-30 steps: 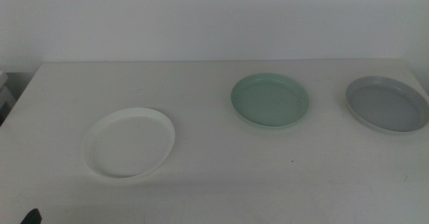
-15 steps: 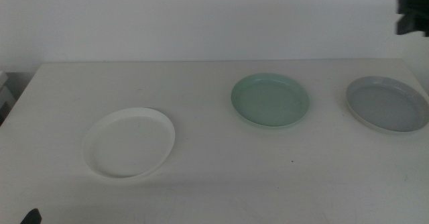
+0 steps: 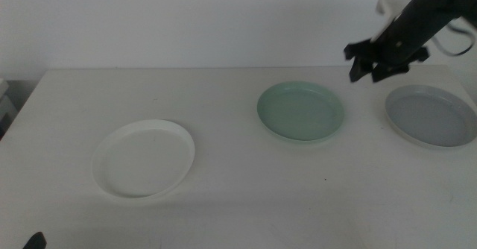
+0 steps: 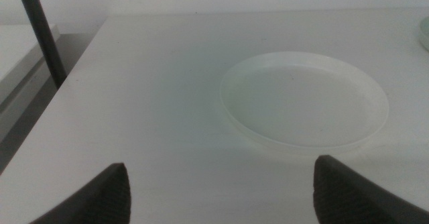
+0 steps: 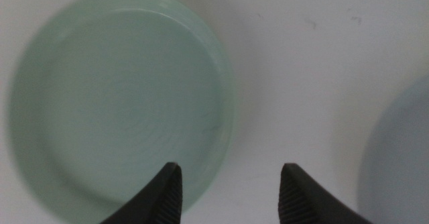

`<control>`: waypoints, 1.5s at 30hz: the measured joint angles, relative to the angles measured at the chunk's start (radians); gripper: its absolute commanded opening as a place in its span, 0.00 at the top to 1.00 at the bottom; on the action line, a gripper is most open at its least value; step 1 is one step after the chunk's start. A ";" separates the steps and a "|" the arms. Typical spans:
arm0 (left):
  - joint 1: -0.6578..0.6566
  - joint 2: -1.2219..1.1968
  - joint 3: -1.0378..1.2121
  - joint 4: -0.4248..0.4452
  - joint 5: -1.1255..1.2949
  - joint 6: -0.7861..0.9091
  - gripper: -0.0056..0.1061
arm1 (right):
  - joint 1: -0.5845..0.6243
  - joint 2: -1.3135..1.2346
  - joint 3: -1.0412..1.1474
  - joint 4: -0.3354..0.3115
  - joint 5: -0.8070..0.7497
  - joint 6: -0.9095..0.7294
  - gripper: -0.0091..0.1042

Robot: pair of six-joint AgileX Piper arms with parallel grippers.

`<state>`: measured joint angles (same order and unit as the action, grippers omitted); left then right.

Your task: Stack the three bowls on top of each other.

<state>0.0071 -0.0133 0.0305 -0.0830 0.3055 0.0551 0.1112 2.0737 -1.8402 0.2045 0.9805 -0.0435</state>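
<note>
Bowls: none of the three is stacked yet. The white bowl (image 3: 144, 159) lies alone toward the left of the tabletop (image 3: 246, 204). The green bowl (image 3: 300, 111) sits right of centre, and the grey bowl (image 3: 431, 115) lies near the right edge, apart from the green one. All three placements remain to be done.

The right claw (image 3: 370, 61) hangs in the air above the gap between the green and grey bowls, its jaws spread and holding nothing. The left claw (image 4: 221, 187) waits low near the front left corner, jaws spread wide and empty, facing the white bowl.

The tabletop is plain white and matte. A bare pale wall (image 3: 186, 18) stands behind it. A dark pole (image 4: 41, 33) rises beside the left edge.
</note>
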 measured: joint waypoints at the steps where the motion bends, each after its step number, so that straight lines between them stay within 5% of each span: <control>1: 0.000 0.000 0.000 0.000 0.000 0.000 0.01 | 0.000 0.028 -0.011 -0.001 -0.003 0.002 0.58; 14: 0.000 0.000 0.000 0.000 0.000 0.000 0.01 | 0.046 0.210 -0.029 0.025 -0.075 0.006 0.59; 22: 0.000 0.000 0.000 0.000 0.000 0.000 0.01 | 0.072 0.238 -0.030 -0.018 -0.142 0.003 0.93; 26: 0.000 0.000 0.000 0.000 0.000 0.000 0.01 | 0.077 0.216 -0.016 -0.024 -0.123 0.030 0.93; 37: 0.000 0.000 0.000 0.000 0.000 0.000 0.01 | 0.203 -0.286 0.519 -0.019 -0.250 0.077 0.93; 45: 0.000 0.000 0.000 0.000 0.000 0.000 0.01 | 0.335 -0.424 0.768 0.013 -0.354 0.145 0.93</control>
<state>0.0071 -0.0133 0.0305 -0.0830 0.3055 0.0551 0.4460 1.6499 -1.0723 0.2179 0.6264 0.1015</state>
